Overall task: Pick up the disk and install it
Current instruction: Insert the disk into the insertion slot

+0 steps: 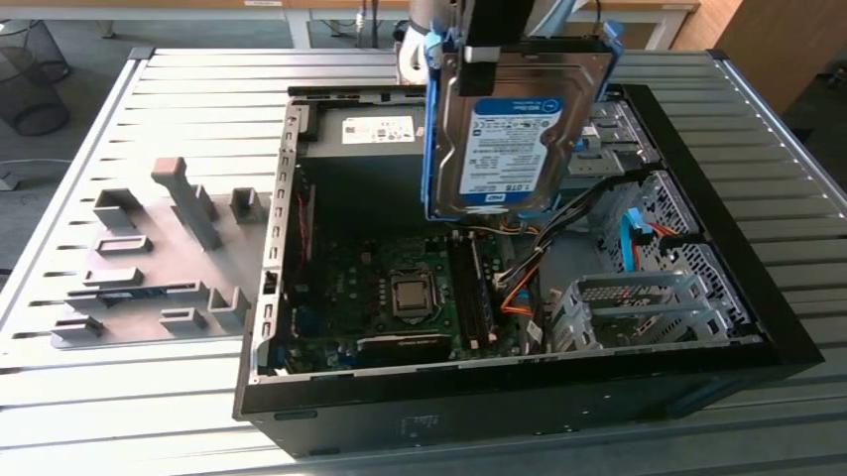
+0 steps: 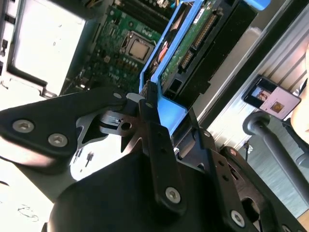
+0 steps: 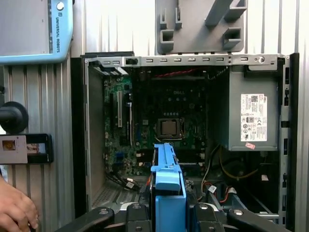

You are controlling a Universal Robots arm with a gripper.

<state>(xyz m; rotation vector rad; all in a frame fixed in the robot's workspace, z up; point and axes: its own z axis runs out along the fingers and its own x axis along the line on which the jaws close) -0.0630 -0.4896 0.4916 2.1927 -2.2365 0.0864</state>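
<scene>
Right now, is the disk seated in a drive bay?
No: in the exterior view the disk hangs above the open computer case, held by the gripper.

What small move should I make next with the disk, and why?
Probably shift the disk toward the exterior view's right: the gripper holds it on edge over the middle of the open case, while the metal drive cage lies further right.
</scene>
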